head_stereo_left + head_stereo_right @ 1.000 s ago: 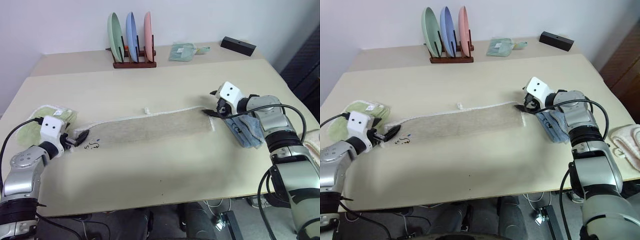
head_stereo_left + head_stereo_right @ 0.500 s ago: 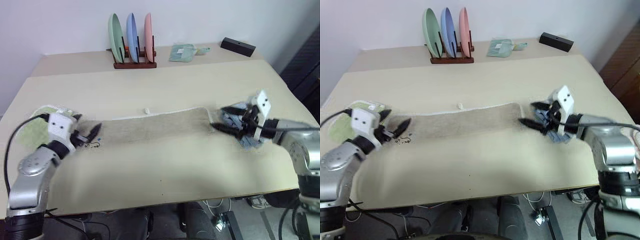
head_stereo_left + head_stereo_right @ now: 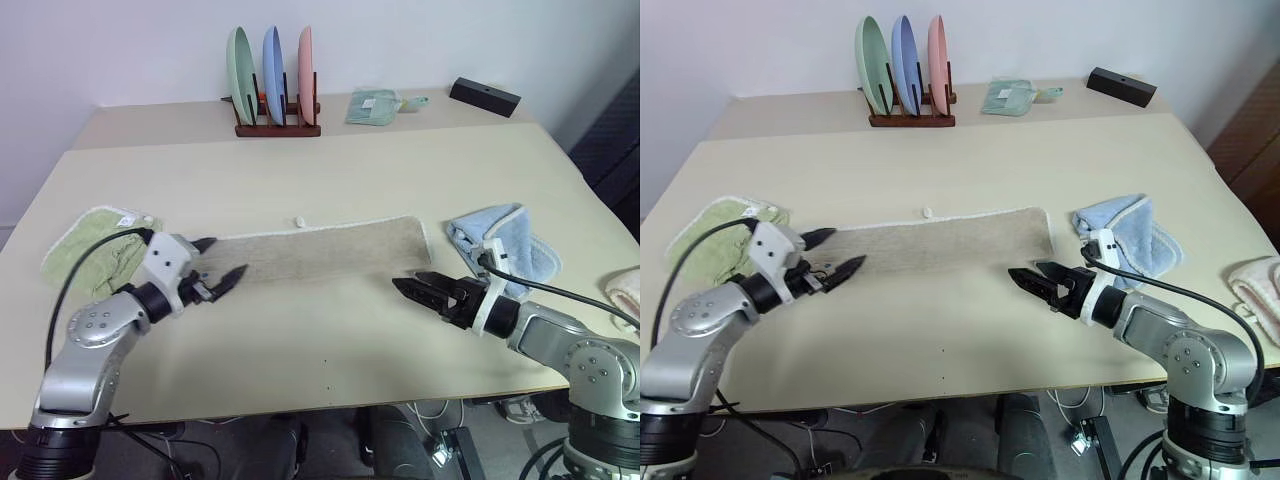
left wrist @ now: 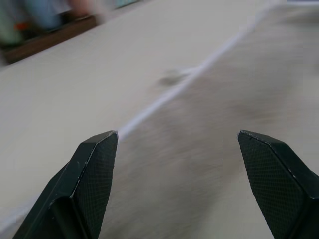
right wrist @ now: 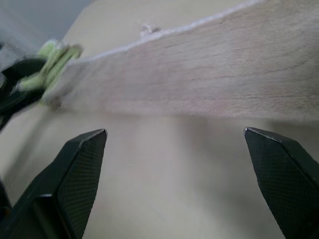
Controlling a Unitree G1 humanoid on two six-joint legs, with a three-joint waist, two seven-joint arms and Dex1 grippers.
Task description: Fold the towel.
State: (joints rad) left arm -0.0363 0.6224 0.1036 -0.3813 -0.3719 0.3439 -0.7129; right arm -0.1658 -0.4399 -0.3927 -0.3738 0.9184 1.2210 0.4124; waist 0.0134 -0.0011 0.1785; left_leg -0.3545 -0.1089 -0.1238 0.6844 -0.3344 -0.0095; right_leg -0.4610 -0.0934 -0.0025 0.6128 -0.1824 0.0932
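Nearest the camera, low in the frame, both grippers hung over the table [image 3: 330, 380] with nothing in them. The left gripper [image 3: 222, 272], at lower left, had its two black fingers spread wide and empty, their tips over the left end of the towel [image 3: 320, 252]; from the left wrist view the fingers [image 4: 92, 172] stood apart with the towel's tan cloth and white edge between them. The right gripper [image 3: 408, 285], at lower right, was likewise wide open and empty, pointing toward frame left above bare tabletop just below the towel's right end.

The towel lay flat as a long, narrow tan strip across the middle of the frame, running left to right, its white trim along the far edge and right end, with a small loop tag [image 3: 299, 221] at the far edge.

At middle left, a green towel [image 3: 92, 252] lay bunched just beside the tan towel's left end. At middle right, a light blue towel [image 3: 505, 247] sat crumpled near the right end, apart from it. A pale folded cloth [image 3: 625, 297] showed at the right edge.

Toward the top of the frame stood a wooden rack [image 3: 277, 127] holding a green, a blue and a pink plate upright, then a small green cloth [image 3: 375, 105], and a black box [image 3: 484, 96] at upper right.
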